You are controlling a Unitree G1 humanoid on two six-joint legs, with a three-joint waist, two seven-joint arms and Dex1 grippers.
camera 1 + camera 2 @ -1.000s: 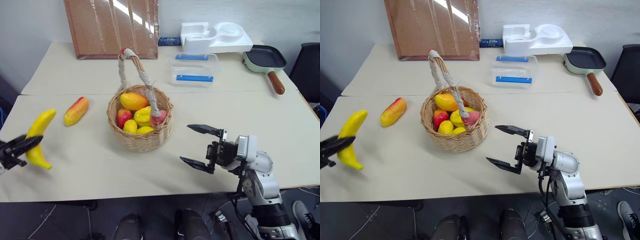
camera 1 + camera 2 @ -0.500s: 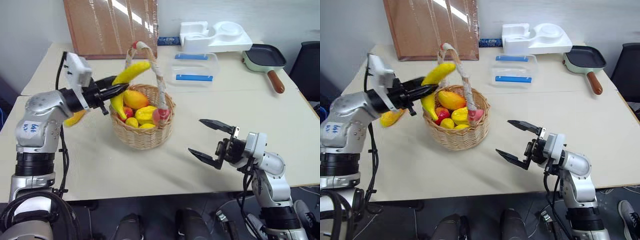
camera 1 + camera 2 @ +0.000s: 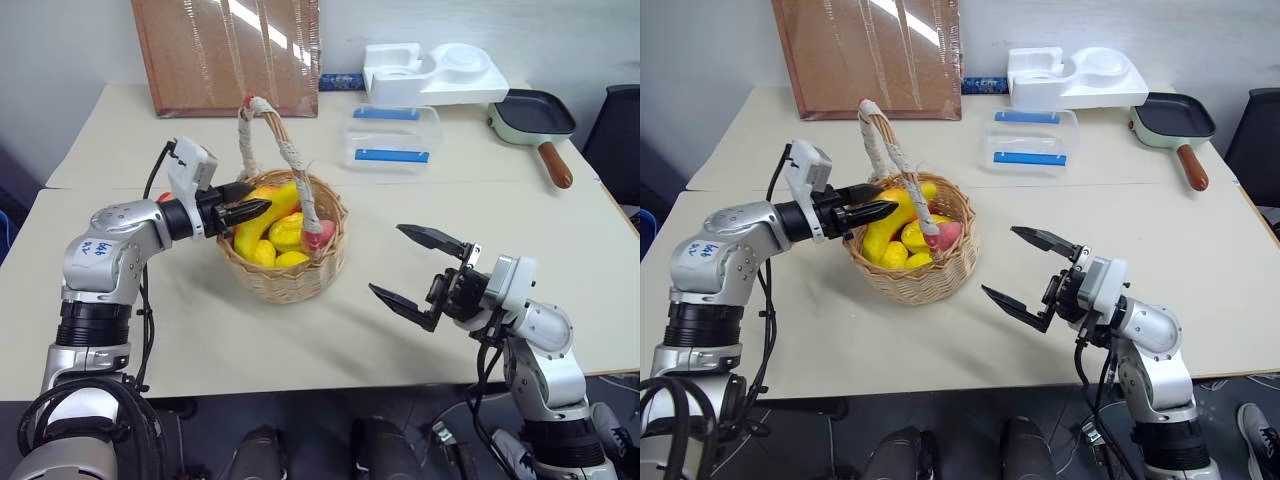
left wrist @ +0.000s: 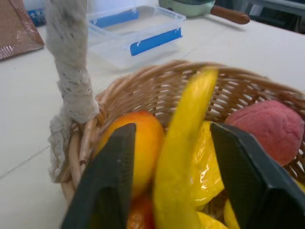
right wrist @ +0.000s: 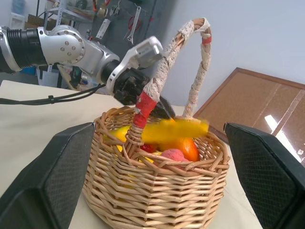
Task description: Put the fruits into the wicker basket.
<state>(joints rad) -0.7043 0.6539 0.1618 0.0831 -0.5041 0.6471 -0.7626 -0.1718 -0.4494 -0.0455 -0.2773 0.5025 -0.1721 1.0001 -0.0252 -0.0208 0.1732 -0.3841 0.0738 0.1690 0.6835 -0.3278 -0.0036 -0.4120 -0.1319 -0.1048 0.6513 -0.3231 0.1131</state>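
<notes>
The left gripper (image 3: pixel 250 210) reaches level over the left rim of the wicker basket (image 3: pixel 283 275), its jaws parted with the banana (image 3: pixel 268 214) lying between them, apart from both fingers, slanting down among the fruit. The right gripper (image 3: pixel 418 270) hangs above the worktop (image 3: pixel 300 340) to the basket's right, pointing at it, jaws spread wide and empty. The basket holds the banana, an orange mango (image 4: pixel 145 143), small yellow pieces and a pinkish-red fruit (image 4: pixel 271 131). A clear box (image 3: pixel 390 138) sits behind
</notes>
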